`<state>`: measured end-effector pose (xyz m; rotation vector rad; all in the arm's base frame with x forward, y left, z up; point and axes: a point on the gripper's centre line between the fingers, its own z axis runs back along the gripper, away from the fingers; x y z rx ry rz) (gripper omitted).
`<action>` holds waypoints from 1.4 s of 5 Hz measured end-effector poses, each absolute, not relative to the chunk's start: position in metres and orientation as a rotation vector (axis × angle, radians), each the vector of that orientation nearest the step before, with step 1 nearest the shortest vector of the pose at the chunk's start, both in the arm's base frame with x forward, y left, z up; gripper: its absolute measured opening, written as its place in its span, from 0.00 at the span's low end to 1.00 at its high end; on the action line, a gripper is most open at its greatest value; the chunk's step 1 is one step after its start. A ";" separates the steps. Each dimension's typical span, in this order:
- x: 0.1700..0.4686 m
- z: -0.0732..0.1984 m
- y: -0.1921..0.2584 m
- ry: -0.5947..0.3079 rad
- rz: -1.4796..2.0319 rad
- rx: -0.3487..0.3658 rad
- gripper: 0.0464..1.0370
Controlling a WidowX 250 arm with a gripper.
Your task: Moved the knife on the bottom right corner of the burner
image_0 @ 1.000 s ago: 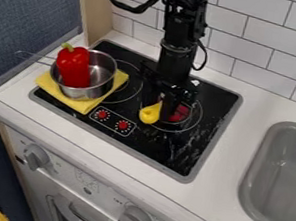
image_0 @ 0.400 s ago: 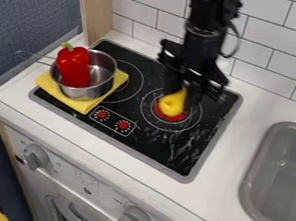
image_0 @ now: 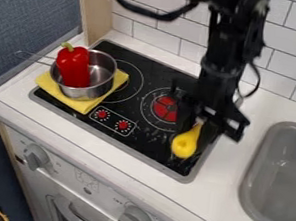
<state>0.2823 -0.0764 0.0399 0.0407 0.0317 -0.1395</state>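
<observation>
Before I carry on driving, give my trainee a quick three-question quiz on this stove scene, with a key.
1. Multiple choice: what stands in the metal pot? A) a carrot B) a red pepper C) a corn cob
2. True or false: the pot rests directly on the black stove top, with nothing under it.
3. Short answer: which is the yellow object at the end effector nearer to, the pot or the sink?

Key: 1. B. 2. False; a yellow cloth is beneath it. 3. The sink.

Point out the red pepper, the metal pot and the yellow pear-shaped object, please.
Red pepper (image_0: 74,69): camera view, middle of its body.
Metal pot (image_0: 80,93): camera view, outer wall.
Yellow pear-shaped object (image_0: 184,146): camera view, its wide lower end.
</observation>
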 end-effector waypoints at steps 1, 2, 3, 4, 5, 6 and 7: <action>0.266 0.023 -0.073 0.048 -0.081 0.051 0.38; 0.268 0.022 -0.078 0.019 -0.096 0.051 0.38; 0.270 0.021 -0.080 0.006 -0.096 0.045 0.45; 0.268 0.019 -0.080 0.018 -0.114 0.046 0.76; 0.266 0.020 -0.079 0.020 -0.133 0.050 0.97; 0.268 0.042 -0.076 -0.059 -0.165 0.050 0.97; 0.265 0.057 -0.077 -0.101 -0.177 0.031 0.96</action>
